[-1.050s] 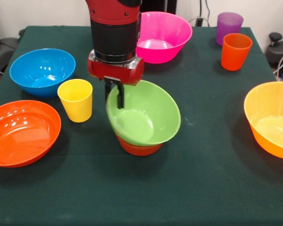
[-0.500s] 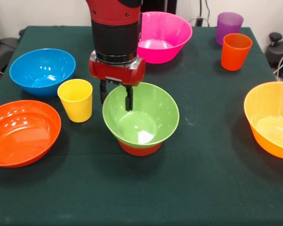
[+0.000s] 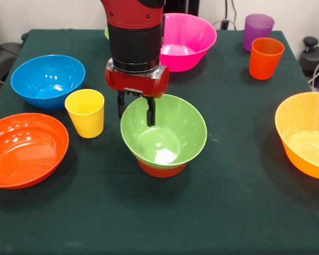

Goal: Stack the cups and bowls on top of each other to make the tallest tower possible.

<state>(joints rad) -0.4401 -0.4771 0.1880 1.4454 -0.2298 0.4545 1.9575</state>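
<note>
A medium green bowl (image 3: 176,126) sits level, nested on a small red-orange bowl (image 3: 162,169) at the table's middle. My gripper (image 3: 135,110) is open and straddles the green bowl's back-left rim, one finger outside and one finger (image 3: 150,113) inside. The yellow cup (image 3: 85,112) stands just left of this stack. The orange cup (image 3: 266,57) and purple cup (image 3: 258,30) stand at the back right. Around them lie a blue bowl (image 3: 48,79), a pink bowl (image 3: 185,40), a yellow-orange bowl (image 3: 305,133) and a shallow orange bowl (image 3: 24,149).
A sliver of a small green bowl (image 3: 106,33) shows behind the arm at the back. The dark green tablecloth (image 3: 234,207) covers the table. The yellow-orange bowl reaches the right edge of the picture.
The gripper let go of the green bowl's rim and opened. The bowl went from tilted to level on the red-orange bowl. Arm and stack shifted slightly right.
</note>
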